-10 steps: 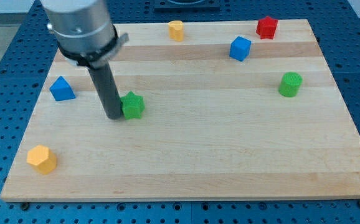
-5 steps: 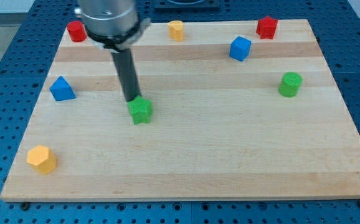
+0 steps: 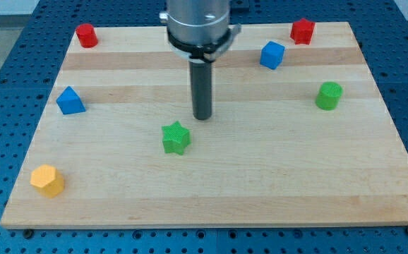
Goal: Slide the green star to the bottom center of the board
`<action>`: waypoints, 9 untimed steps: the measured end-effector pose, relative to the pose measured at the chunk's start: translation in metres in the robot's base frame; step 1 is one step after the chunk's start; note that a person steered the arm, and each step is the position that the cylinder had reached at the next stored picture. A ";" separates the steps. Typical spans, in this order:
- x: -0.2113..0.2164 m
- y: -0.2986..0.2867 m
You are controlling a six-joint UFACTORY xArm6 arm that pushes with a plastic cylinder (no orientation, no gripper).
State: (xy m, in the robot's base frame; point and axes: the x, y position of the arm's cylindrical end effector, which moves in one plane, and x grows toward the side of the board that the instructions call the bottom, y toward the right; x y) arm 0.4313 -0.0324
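**Tip sitting clear of the green star, mid-table**

Camera view: the rod is standing upright w/ my tip (image 3: 202,117) resting on the wooden table (image 3: 274,176) near the middle. No jaws on this end effector, just a plain rod, so nothing is being held. The green star (image 3: 176,137) is lying just toward the view's bottom-left of the tip, a small gap showing btwn them, not touching. Star is sitting roughly mid-table, a bit left of centre.

Other blocks are staying well apart from both: blue triangular block (image 3: 70,101) at the view's left, yellow hexagon-ish block (image 3: 47,180) at bottom-left, red cylinder (image 3: 85,35) at top-left, blue cube (image 3: 272,54) right of the rod's housing, red block (image 3: 302,31) at top-right (shape hard to tell), green cylinder (image 3: 328,96) at right.
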 end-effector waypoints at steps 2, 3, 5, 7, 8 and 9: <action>0.044 -0.023; 0.071 0.002; 0.044 -0.018; 0.082 -0.065; 0.110 -0.040; 0.120 -0.016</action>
State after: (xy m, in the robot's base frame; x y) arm 0.5517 -0.0484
